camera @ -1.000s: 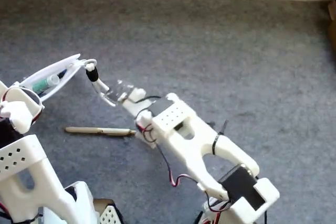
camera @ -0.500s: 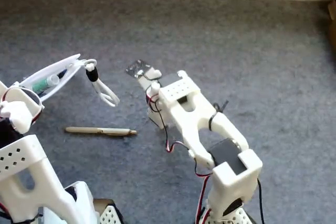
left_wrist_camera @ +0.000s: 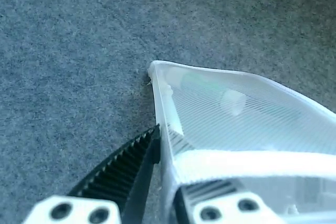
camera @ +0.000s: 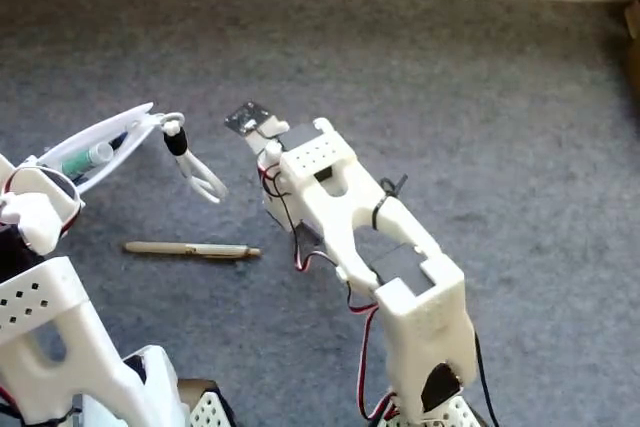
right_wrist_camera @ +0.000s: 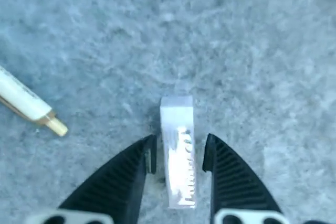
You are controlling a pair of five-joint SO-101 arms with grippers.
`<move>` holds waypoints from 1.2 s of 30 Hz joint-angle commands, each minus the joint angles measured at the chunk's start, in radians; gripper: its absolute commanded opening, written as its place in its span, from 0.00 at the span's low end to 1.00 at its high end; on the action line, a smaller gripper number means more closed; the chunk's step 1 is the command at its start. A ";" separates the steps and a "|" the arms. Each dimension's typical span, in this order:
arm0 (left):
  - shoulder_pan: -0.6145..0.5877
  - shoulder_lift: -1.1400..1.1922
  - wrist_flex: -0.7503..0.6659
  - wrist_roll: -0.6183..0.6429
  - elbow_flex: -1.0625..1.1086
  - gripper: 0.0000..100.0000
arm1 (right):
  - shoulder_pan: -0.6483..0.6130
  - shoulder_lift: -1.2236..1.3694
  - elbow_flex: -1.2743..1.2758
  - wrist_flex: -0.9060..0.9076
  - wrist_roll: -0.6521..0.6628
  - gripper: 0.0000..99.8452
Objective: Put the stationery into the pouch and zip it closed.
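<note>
The grey carpet [camera: 480, 97] covers the whole work surface. The white right arm [camera: 340, 207] stretches from near centre toward the far left, and the white left arm [camera: 50, 337] stands at the near left.

The left gripper [left_wrist_camera: 164, 153] is clamped on the edge of the translucent ribbed plastic pouch [camera: 100, 147]. It holds the pouch up with the mouth pointing far and right. A green-tipped item [camera: 88, 158] already lies inside, and the pouch's white cord loop [camera: 198, 175] hangs from the mouth end.

The slim beige pen [camera: 190, 249] lies on the carpet between the arms, nearer than the pouch.

The right gripper [right_wrist_camera: 179, 140] is part open around a small white rectangular block [right_wrist_camera: 177, 171], probably an eraser. The block lies on the carpet, right of the pouch mouth and apart from it.

The block juts well past the fingertips, so once it is gripped a bump against the pouch rim could twist it free. The narrow mouth leaves little room for a poorly lined-up approach. The dangling loop hangs beside the likely path and could snag the jaws.
</note>
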 commanded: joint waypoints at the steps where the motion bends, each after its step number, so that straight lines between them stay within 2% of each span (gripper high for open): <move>1: -0.004 -0.030 -0.031 0.005 -0.039 0.01 | -0.010 0.012 -0.085 0.015 -0.006 0.14; 15: -0.004 -0.031 -0.029 0.005 -0.038 0.01 | -0.010 0.024 -0.090 0.016 0.046 0.14; 20: -0.001 -0.035 -0.026 0.005 -0.038 0.01 | -0.013 0.027 -0.090 0.007 0.051 0.03; 22: 0.016 -0.035 -0.025 0.005 -0.038 0.01 | -0.018 0.027 -0.090 0.007 0.051 0.00; 28: 0.076 -0.035 -0.025 0.003 -0.038 0.01 | 0.013 0.010 -0.090 0.016 0.043 0.01; 36: 0.185 -0.035 -0.029 0.009 -0.038 0.01 | 0.045 -0.179 0.018 0.005 -0.005 0.01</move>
